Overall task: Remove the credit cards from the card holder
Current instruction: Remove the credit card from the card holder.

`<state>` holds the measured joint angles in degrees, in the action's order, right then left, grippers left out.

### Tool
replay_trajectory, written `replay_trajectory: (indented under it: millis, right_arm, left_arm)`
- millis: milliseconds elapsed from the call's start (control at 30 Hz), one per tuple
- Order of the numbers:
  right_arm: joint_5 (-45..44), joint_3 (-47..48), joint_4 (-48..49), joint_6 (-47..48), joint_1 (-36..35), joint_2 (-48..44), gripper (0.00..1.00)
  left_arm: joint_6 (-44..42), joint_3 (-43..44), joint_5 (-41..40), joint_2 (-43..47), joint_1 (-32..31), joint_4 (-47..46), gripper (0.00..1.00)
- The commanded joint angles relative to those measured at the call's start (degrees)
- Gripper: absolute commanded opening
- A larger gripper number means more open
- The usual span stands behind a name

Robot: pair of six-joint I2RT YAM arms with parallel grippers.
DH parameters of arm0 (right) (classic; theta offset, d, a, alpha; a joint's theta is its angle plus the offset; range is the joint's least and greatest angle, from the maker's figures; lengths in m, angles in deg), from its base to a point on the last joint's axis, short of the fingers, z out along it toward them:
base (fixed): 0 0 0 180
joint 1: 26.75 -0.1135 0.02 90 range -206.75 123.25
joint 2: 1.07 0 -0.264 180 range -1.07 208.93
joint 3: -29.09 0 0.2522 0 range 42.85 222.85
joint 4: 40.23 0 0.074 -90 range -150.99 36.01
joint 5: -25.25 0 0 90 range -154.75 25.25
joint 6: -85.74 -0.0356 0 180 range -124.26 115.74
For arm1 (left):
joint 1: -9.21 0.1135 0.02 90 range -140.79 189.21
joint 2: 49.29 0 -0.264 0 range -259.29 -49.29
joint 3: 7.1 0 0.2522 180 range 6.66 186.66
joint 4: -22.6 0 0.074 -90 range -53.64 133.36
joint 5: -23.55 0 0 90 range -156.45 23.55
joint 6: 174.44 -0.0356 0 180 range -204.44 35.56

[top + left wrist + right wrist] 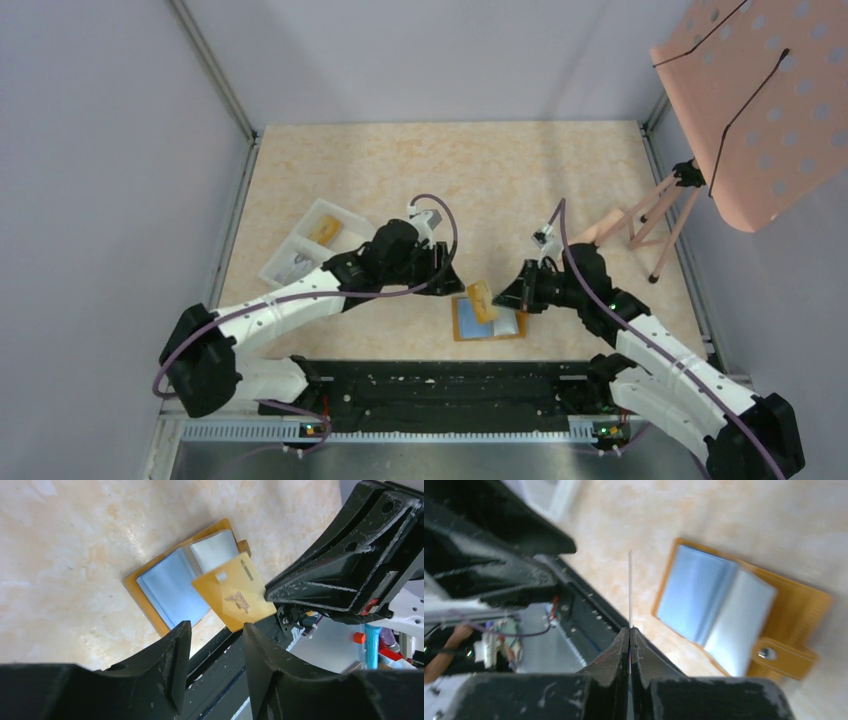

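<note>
The tan-orange card holder (462, 322) lies open on the table near the front edge. It also shows in the left wrist view (134, 586) and the right wrist view (796, 611). Inside it lie a light blue rectangle (172, 589) and a whitish one (216, 551). My right gripper (507, 296) is shut on a golden-yellow card (235, 597) and holds it tilted above the holder. That card shows edge-on in the right wrist view (630, 587), between the shut jaws of the right gripper (629, 629). My left gripper (216, 627) is open and empty, just left of the card, and also shows in the top view (452, 278).
A white two-compartment tray (268, 275) with small items stands at the left behind the left arm. A pink perforated board on a thin-legged stand (760, 110) is at the back right. The black base rail (450, 385) runs along the near edge.
</note>
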<state>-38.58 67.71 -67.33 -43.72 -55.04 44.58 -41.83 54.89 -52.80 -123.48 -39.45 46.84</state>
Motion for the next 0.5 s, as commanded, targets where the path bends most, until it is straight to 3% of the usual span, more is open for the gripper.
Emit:
replay_trajectory:
  millis: [0,133,467]
  right_arm:
    - [17.63,1.3,12.59,0.77,0.61,0.43,0.0]
    - [25.74,0.89,17.72,0.68,0.55,2.99,0.0]
    - [31.78,-0.36,22.37,-0.38,0.52,3.05,0.0]
  left_arm:
    - [-7.56,2.28,3.19,5.56,2.44,5.4,0.48]
    - [-10.57,3.52,7.28,8.59,3.47,8.68,0.49]
    - [-12.37,4.4,18.24,11.06,5.68,10.19,0.5]
